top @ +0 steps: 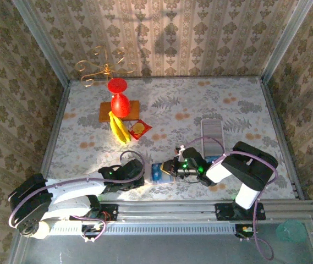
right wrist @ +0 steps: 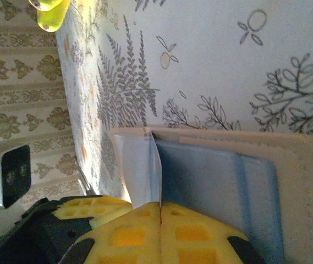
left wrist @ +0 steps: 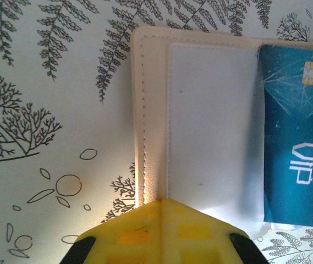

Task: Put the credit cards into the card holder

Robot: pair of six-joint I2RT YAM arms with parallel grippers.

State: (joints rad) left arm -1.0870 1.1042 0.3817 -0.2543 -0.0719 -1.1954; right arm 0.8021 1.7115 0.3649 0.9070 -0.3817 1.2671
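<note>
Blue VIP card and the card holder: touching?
Touching. Left wrist view: the blue card lies flat on the open card holder, its left edge against the pale pocket, the holder's beige rim showing above it.

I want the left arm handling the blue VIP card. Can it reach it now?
Probably not yet: the left gripper is shut on the card holder, and the blue VIP card sits at the holder's other side, apparently pinched by the right gripper.

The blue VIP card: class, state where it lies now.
In the left wrist view the blue VIP card lies at the right, along the right edge of the pale pocket of the card holder.
</note>
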